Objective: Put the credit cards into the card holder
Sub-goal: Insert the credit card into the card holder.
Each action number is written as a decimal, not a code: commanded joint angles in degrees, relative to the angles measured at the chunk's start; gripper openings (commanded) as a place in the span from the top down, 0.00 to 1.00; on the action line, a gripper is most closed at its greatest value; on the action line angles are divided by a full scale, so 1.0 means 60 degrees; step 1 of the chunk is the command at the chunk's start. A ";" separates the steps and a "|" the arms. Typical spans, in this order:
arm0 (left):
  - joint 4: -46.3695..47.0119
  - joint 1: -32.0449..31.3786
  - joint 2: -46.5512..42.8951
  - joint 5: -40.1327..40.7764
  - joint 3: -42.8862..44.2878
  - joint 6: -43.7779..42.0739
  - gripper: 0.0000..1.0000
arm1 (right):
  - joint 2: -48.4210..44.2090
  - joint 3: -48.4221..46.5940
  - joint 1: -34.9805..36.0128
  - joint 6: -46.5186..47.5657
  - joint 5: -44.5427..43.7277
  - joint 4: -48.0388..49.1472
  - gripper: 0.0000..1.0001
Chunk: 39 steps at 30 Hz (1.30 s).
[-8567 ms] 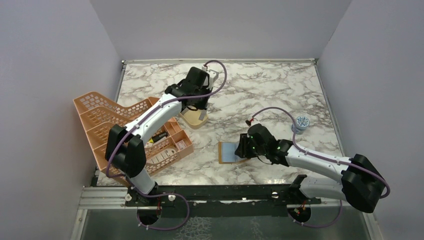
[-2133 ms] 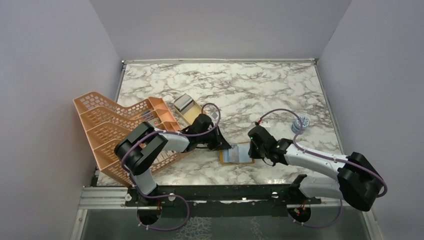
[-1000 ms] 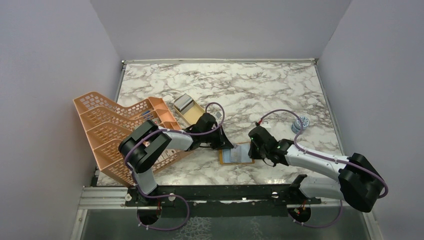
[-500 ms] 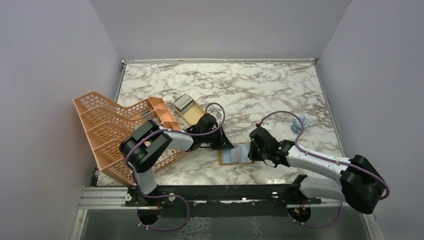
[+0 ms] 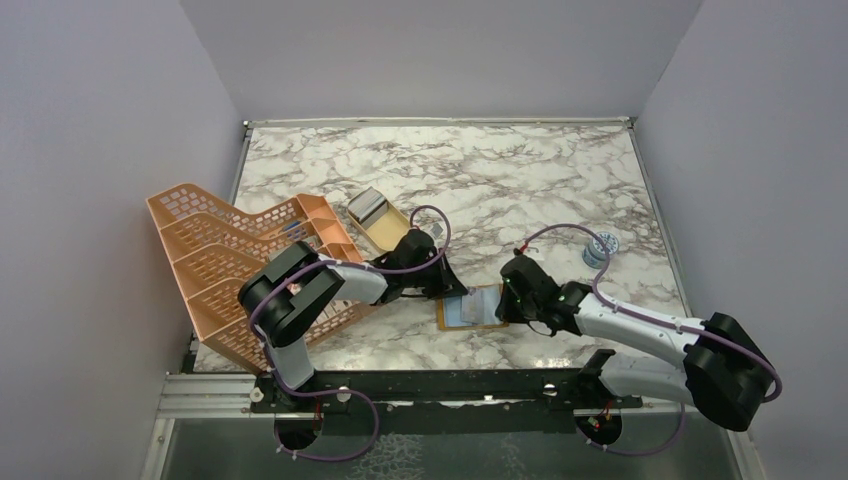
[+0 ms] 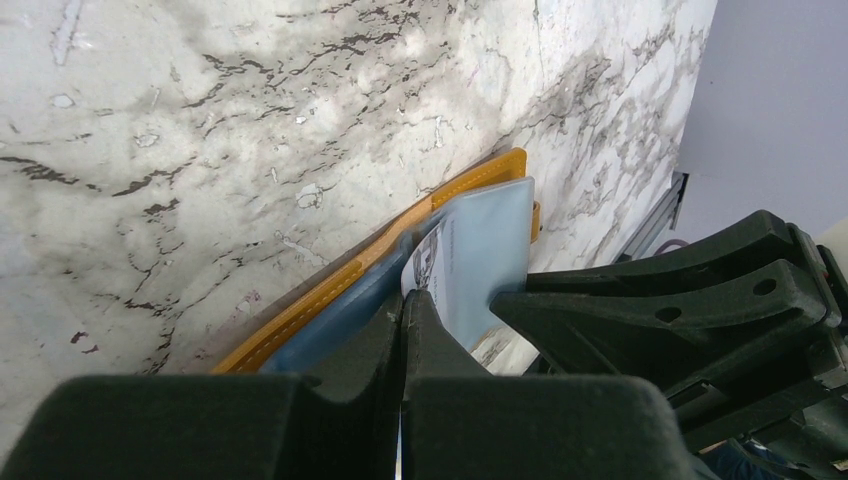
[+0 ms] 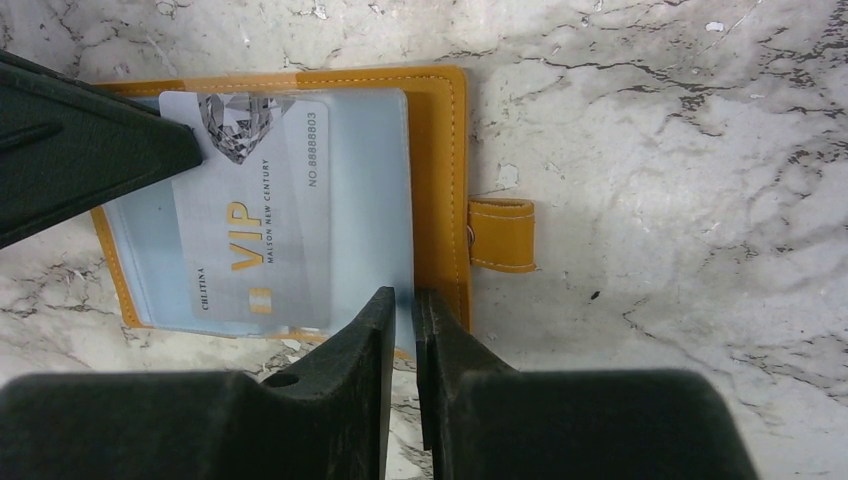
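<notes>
Credit card, silvery-white plastic (image 7: 250,230), has slid into the mustard-orange leather card holder (image 7: 440,150) mid-frame; your left jaws pinch it, right jaws clamp the holder, so it's nearly seated.

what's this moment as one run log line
phase: card insertion | left gripper: shut on credit card, tilted onto open card holder | right gripper: pinching the holder's edge

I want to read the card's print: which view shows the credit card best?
Right wrist: the credit card faces the lens, VIP lettering readable. Left wrist sees it slanted, print unreadable. Top external shows only a small pale patch on the card holder.
</notes>
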State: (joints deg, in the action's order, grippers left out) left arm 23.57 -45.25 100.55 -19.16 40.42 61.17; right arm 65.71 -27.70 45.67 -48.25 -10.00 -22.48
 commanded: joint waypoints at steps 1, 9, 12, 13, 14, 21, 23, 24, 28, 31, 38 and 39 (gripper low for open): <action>-0.0103 -0.0051 -0.0261 0.0759 -0.0265 -0.0004 1.00 | -0.0281 0.0159 0.0021 -0.0188 0.0082 -0.0083 0.86; 0.0180 -0.0267 -0.0176 0.0884 -0.0397 0.0246 1.00 | -0.0265 0.0266 0.0024 -0.0288 0.0252 0.0094 0.86; 0.0308 -0.0390 -0.0163 0.0983 -0.0449 0.0395 1.00 | -0.0287 0.0257 0.0021 -0.0322 0.0300 0.0139 0.86; 0.0353 -0.0444 -0.0151 0.1008 -0.0445 0.0426 1.00 | -0.0308 0.0234 0.0020 -0.0330 0.0291 0.0122 0.86; 0.0373 -0.0456 -0.0150 0.1002 -0.0432 0.0440 1.00 | -0.0335 0.0193 0.0026 -0.0325 0.0282 0.0073 0.86; 0.0363 -0.0496 -0.0367 0.1066 -0.0402 0.0223 0.76 | -0.0640 -0.0367 0.0033 -0.0348 -0.0463 -0.0881 0.77; 0.0352 -0.0498 -0.0459 0.1091 -0.0422 0.0181 0.72 | -0.0676 -0.0480 0.0021 -0.0295 -0.0686 -0.1086 0.76; 0.0331 -0.0492 -0.0456 0.1101 -0.0431 0.0146 0.70 | -0.0679 -0.0544 0.0020 -0.0273 -0.0795 -0.1215 0.76; 0.0099 -0.0485 -0.0787 0.1220 -0.0404 -0.0042 0.66 | -0.0665 -0.0784 0.0012 -0.0233 -0.1180 -0.1453 0.76; -0.0176 -0.0489 -0.0966 0.1302 -0.0368 -0.0175 0.64 | -0.0533 -0.0667 0.0019 -0.0136 -0.1146 -0.1173 0.77; -0.0772 -0.0497 -0.1158 0.1281 -0.0425 -0.0401 0.61 | -0.0241 -0.0226 0.0020 -0.0052 -0.0443 -0.0408 0.81; -0.0788 -0.0499 -0.1171 0.1244 -0.0466 -0.0401 0.61 | -0.0260 -0.0143 0.0016 -0.0076 -0.0368 -0.0330 0.82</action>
State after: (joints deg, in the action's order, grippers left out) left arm 21.23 -47.88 95.07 -12.60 38.65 60.45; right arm 64.18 -30.33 45.67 -49.17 -13.96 -27.97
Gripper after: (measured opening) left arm 0.387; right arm 0.194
